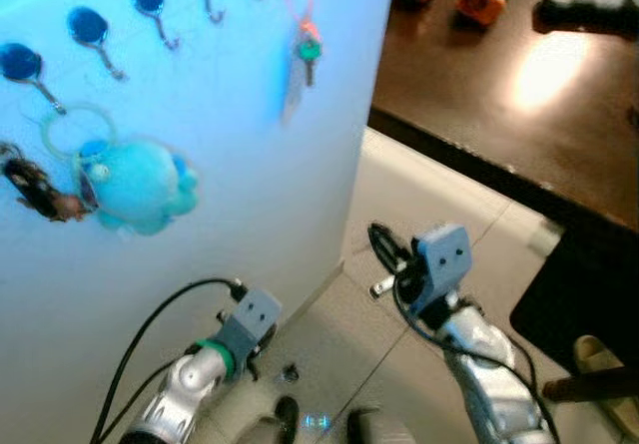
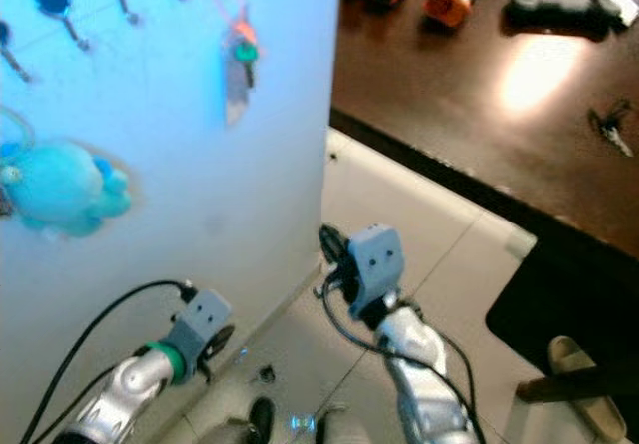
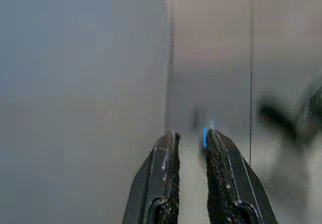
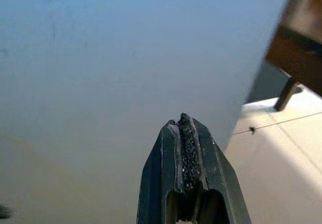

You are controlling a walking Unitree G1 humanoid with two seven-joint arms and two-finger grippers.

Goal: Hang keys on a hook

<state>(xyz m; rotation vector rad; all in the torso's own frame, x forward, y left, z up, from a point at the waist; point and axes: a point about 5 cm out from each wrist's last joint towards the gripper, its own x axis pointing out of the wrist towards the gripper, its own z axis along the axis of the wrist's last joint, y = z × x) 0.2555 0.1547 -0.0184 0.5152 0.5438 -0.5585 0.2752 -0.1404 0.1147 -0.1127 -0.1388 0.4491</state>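
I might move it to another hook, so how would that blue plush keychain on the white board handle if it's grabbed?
The blue plush keychain looks soft and stuffed, so probably light and squashy. It hangs by a pale ring from a hook, so it would likely swing and dangle.

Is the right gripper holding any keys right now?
No. In the right wrist view the right gripper has its black fingers pressed together with nothing between them, facing the plain white panel.

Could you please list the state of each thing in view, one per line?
Key on pink loop: hanging from a hook.
Blue plush keychain: hanging on the board.
Keys: lying on the dark table.
Left gripper: jaws slightly open, empty.
Right gripper: jaws shut, empty.
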